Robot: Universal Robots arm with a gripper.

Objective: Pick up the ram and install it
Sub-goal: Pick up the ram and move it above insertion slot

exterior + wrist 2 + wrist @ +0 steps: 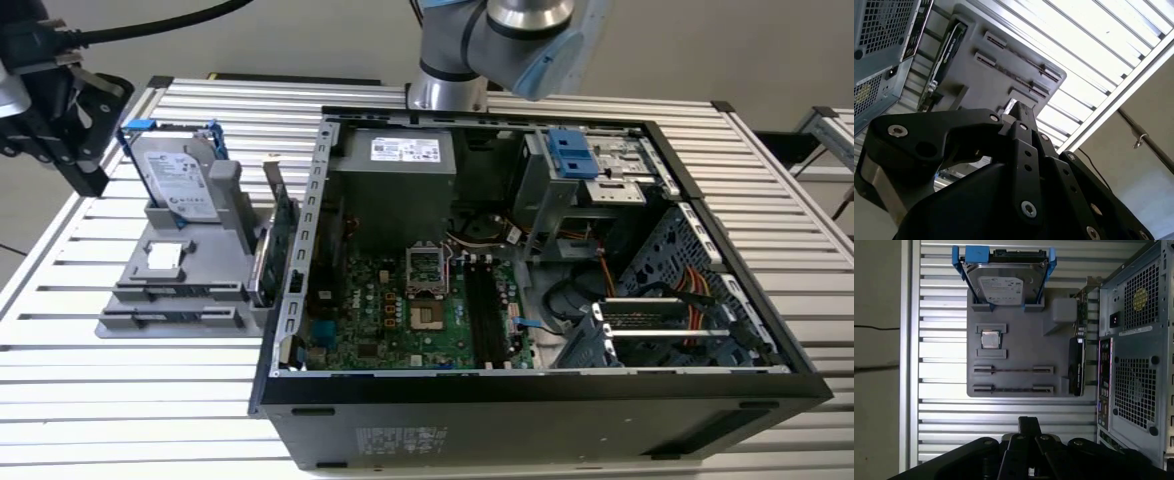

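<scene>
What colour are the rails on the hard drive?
The rails are blue, clearest in the first wrist view.

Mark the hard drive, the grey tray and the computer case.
hard drive (1004, 287), first wrist view, on its silver top face.
grey tray (1019, 340), first wrist view, bare middle of its surface.
computer case (1134, 385), first wrist view, perforated rear panel.

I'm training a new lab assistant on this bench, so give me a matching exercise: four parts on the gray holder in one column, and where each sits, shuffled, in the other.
Things:
1. hard drive
2. processor chip
3. expansion card
4. ram

Places:
A. in a square recess of the gray holder
B. on edge at the holder's side, next to the computer case
C. propped up in blue rails at one end of the holder
D. in a long narrow slot of the holder

Pairs: 1-C, 2-A, 3-B, 4-D
</scene>
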